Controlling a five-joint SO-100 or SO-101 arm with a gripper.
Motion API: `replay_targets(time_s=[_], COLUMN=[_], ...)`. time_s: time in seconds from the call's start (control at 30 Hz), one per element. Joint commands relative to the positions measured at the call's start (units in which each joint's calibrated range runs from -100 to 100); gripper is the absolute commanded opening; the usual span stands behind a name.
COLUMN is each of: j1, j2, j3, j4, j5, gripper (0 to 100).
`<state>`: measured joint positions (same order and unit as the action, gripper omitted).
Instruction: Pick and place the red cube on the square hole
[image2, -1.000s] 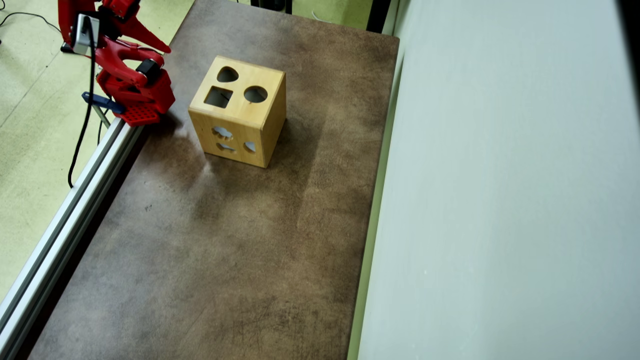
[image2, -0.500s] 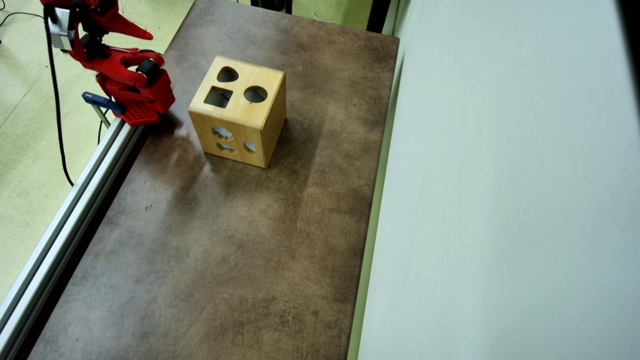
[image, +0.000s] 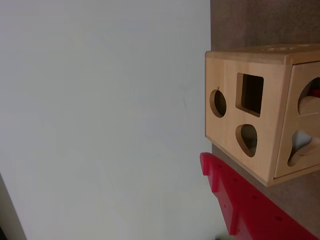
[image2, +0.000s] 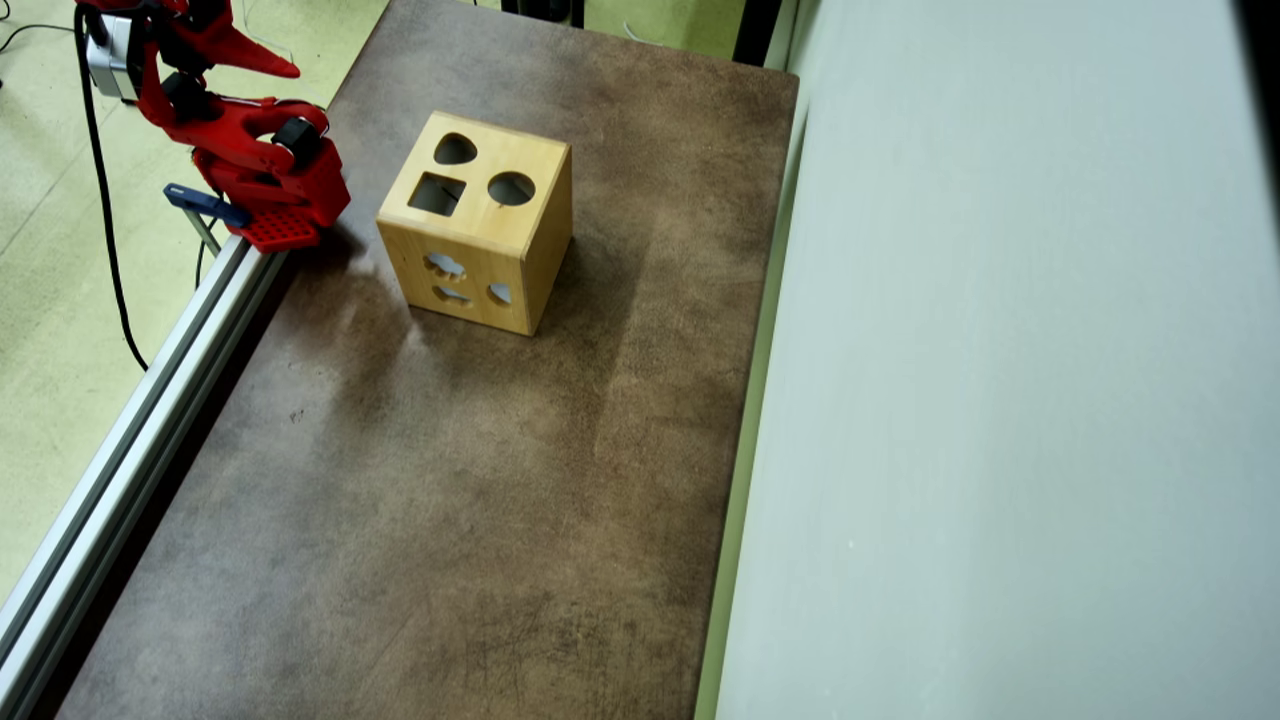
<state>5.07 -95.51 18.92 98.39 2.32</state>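
Cube: a sliver of red (image: 315, 93) showed through a side cutout of the box in the wrist view, inside the box; too little showed to be sure it was the cube. No cube lay on the surface in the overhead view.
Square hole: dark cutout (image2: 437, 194) in the box's top face, at the left of that face in the overhead view, with the round hole (image2: 511, 188) to its right and the rounded-triangle hole (image2: 455, 150) above it. It also showed in the wrist view (image: 249, 94).
Box: light wood (image2: 520, 228), upright on the surface, in its upper half, nearer the left edge than the wall side.
Surface: brown and mottled (image2: 420, 500); everything below the box was bare, and a wide strip ran free between box and wall.
Edges: a metal rail (image2: 130, 440) ran along the left edge; a pale wall (image2: 1000, 400) bounded the right side.
Arm: red (image2: 250, 160), folded at the top left corner, its base at the rail's upper end, apart from the box.
End effector: one red finger (image: 240, 205) entered the wrist view from the bottom, just beside the box's lower edge. How far it was open I could not tell; nothing showed in its grip.
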Motion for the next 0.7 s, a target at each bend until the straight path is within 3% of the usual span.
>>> replay_targets(time_s=[0.0,0.67], j1=[-0.16,-0.16], j2=[-0.08,-0.08], j3=[-0.22,-0.13], j4=[-0.15,-0.15], j5=[0.20,-0.20], gripper=[80,80])
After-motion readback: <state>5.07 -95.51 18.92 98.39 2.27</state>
